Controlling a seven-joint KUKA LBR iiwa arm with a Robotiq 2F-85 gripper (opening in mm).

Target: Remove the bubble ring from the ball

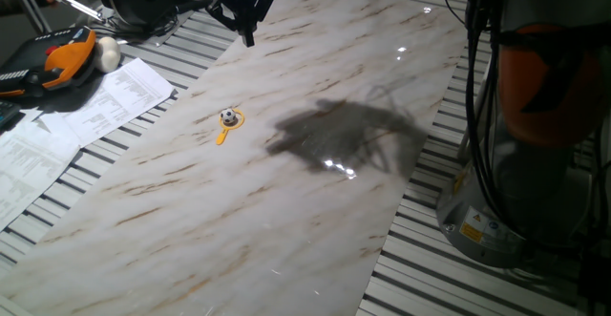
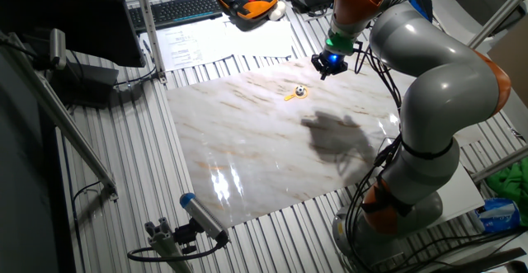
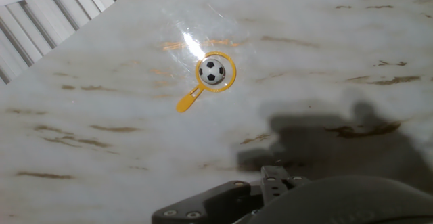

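The tiny black-and-white ball (image 3: 212,71) rests on the marble board inside the loop of the orange-yellow bubble ring (image 3: 190,100), whose short handle points down-left in the hand view. The pair also shows in one fixed view, ball (image 1: 228,116) and ring (image 1: 223,136), and in the other fixed view, ball (image 2: 300,90) and ring (image 2: 290,96). My gripper (image 1: 248,31) hangs in the air well above and slightly in front of them, also in the other fixed view (image 2: 328,65). Its fingers are shut and hold nothing.
The marble board (image 1: 286,221) lies on a slatted table. Paper sheets (image 1: 86,106), an orange-and-black tool (image 1: 57,63) and a larger whitish ball (image 1: 107,54) lie at the left. The robot base (image 1: 516,163) stands at the right. A keyboard (image 2: 177,9) is at the back.
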